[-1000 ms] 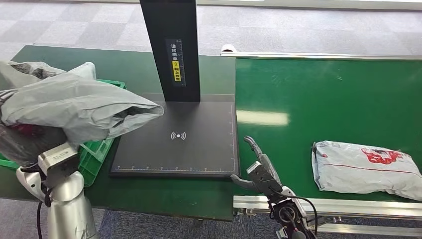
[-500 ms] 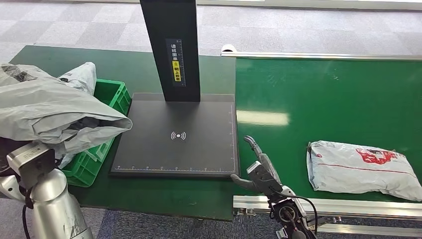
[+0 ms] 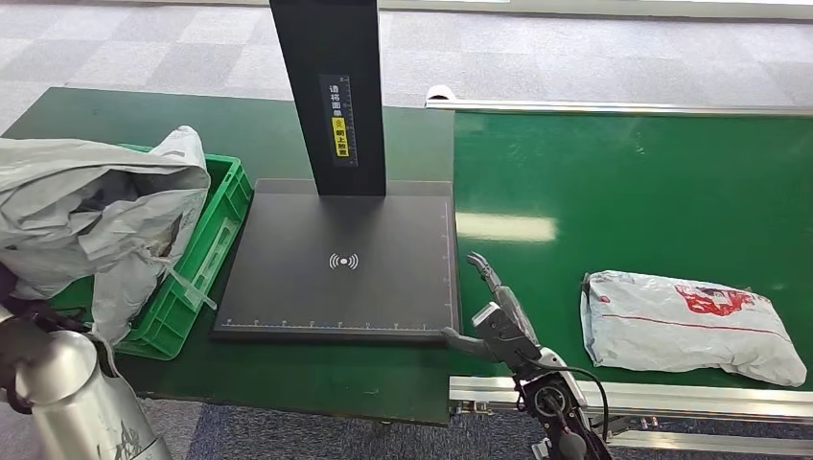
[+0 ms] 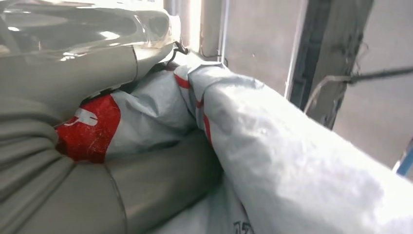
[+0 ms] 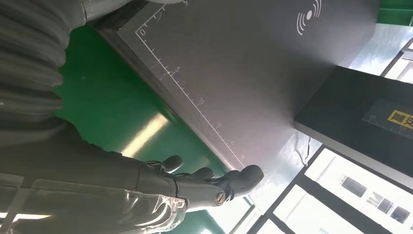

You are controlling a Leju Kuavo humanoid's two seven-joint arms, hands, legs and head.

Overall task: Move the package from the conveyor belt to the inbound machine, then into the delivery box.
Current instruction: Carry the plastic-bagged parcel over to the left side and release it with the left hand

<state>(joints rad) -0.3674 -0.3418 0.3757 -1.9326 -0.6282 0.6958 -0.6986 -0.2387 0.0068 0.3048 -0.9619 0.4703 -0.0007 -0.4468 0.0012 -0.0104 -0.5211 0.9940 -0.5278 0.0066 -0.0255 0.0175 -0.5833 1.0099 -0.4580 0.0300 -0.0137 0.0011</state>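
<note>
Grey package [image 3: 91, 216] held over the green delivery box [image 3: 206, 254], ready to drop.

The left hand [image 4: 68, 161] has its fingers clamped on the package, which hangs partly above the box beside the inbound machine [image 3: 345, 259]. Best to lower it well inside the rim before letting go. The right hand [image 3: 499, 321] waits with fingers apart at the conveyor belt [image 3: 623, 192], near a second package [image 3: 685, 326].
</note>
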